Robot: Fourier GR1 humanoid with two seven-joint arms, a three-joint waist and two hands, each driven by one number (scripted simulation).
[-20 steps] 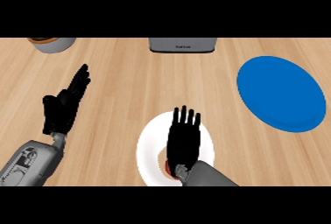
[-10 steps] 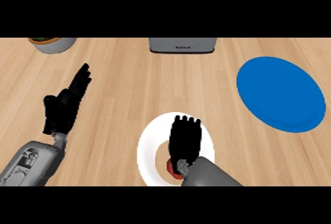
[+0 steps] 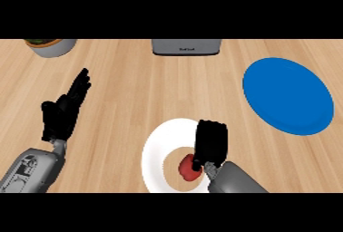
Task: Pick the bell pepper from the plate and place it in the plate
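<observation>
Since a second before, the right hand (image 3: 213, 144) had shifted right and curled its fingers round the small red bell pepper (image 3: 188, 166) on the round white plate (image 3: 157, 149), lower centre; the grasp looked begun. The pepper's axis could not be told. The left hand (image 3: 64, 113) rested, fingers straight, at left; the round blue plate (image 3: 288, 100) waited upper right.

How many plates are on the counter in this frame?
2. A white plate lies near the lower middle, under the right hand, with the red bell pepper on it. A blue plate lies at the right. None appears hidden.
</observation>
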